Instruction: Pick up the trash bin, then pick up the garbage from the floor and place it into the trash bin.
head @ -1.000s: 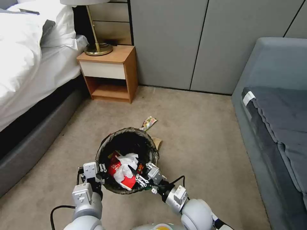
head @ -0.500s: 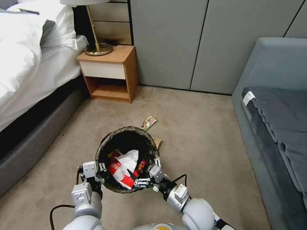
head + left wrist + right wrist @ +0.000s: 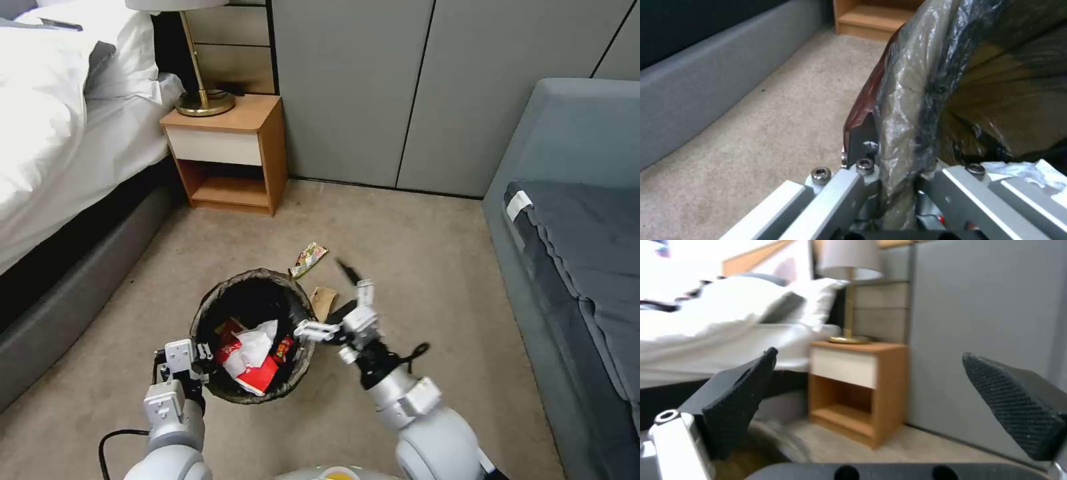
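**Bin held up, right hand free**

My left hand pinches the rim of the small round dark bag-lined trash bin, carrying it off the floor. My right hand hovers beside it, spread wide and empty, above the colourful snack wrapper and brown cardboard scrap lying on the carpet.

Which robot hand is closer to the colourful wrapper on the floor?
The right hand. It hangs open beside the trash bin, just short of the wrapper. The left hand grips the bin's near rim, farther away.
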Motion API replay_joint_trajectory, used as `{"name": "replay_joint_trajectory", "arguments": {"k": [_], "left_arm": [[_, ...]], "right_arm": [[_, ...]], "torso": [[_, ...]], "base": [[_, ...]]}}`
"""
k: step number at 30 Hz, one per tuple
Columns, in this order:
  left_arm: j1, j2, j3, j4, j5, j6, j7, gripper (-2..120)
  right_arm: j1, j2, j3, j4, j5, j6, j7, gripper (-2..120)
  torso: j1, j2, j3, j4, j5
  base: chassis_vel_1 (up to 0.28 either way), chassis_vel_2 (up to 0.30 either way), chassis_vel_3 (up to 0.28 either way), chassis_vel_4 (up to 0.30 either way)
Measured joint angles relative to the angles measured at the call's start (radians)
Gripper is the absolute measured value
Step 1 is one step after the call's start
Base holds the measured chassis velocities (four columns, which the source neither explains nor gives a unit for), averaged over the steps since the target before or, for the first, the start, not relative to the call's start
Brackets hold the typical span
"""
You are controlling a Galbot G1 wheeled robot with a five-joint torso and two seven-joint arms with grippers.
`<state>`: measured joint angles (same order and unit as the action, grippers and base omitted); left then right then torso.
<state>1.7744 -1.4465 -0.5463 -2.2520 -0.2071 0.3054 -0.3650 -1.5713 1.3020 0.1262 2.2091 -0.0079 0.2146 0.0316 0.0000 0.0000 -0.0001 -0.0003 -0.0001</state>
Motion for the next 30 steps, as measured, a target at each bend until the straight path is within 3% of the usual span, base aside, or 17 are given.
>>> {"name": "replay_joint_trajectory", "arguments": {"k": [6, 15, 30], "left_arm": [[0.003, 0.009, -0.017, -0.004, -0.02, -0.003, 0.0, 0], [0.005, 0.008, -0.041, -0.021, -0.036, -0.007, 0.001, 0], [0.006, 0.005, -0.036, -0.045, -0.033, -0.004, 0.001, 0]], "right_arm": [[-0.07, 0.031, 0.065, -0.033, -0.024, 0.054, 0.042, 100], [-0.093, 0.055, 0.078, -0.079, -0.029, 0.121, 0.05, 100], [-0.076, 0.06, 0.076, -0.083, -0.022, 0.121, 0.032, 100]], "torso": [[0.0, 0.0, 0.0, 0.0003, 0.0001], [0.0, 0.0, 0.0, 0.0003, 0.0001], [0.0, 0.0, 0.0, 0.0003, 0.0001]], "base": [[0.0, 0.0, 0.0, 0.0], [0.0, 0.0, 0.0, 0.0], [0.0, 0.0, 0.0, 0.0]]}}
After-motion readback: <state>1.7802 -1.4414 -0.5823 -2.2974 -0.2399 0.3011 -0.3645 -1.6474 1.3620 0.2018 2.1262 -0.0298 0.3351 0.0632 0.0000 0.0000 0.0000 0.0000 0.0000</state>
